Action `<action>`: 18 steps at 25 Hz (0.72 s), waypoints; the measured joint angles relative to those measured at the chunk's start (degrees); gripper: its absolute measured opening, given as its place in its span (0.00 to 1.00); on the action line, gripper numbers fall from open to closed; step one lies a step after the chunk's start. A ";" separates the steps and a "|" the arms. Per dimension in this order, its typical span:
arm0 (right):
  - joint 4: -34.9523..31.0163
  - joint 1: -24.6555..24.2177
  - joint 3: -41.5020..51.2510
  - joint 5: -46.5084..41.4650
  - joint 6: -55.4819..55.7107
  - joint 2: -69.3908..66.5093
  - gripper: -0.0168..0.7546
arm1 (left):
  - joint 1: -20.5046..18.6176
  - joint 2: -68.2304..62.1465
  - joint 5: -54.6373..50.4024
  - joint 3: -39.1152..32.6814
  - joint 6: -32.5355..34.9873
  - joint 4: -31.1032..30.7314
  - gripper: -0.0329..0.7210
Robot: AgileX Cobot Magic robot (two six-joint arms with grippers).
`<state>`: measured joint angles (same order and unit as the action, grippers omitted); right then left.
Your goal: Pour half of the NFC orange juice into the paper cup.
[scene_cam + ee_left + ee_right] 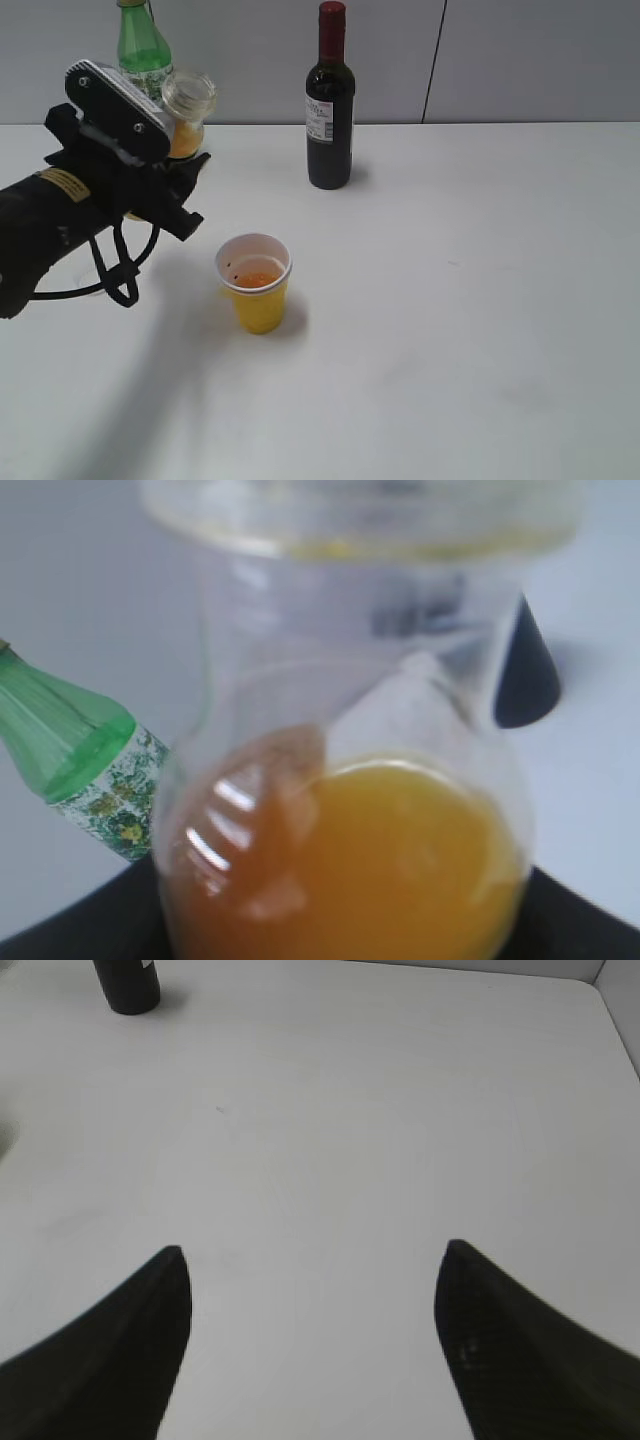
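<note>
My left gripper [170,185] is shut on the NFC orange juice bottle [186,120], a small clear uncapped bottle part full of orange liquid. It holds the bottle off the table, its mouth tilted to the right, up and to the left of the paper cup. The bottle fills the left wrist view [350,810]; its label is hidden. The paper cup [256,285], yellow outside and white inside, stands on the table with some orange juice in it. My right gripper [312,1250] is open and empty above bare table; it does not show in the exterior view.
A green plastic bottle [141,45] stands behind my left gripper and shows in the left wrist view [70,750]. A dark wine bottle with a red capsule [330,100] stands at the back centre; its base shows in the right wrist view [127,985]. The white table [470,300] spreads to the right.
</note>
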<state>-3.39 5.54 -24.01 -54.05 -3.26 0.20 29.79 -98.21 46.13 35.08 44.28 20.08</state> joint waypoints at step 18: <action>0.00 0.00 0.00 0.00 0.00 0.00 0.76 | -9.94 -0.12 2.70 0.13 -39.80 -13.84 0.67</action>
<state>-3.39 5.54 -24.01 -54.05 -3.26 0.20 19.85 -98.33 48.84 35.21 4.48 6.24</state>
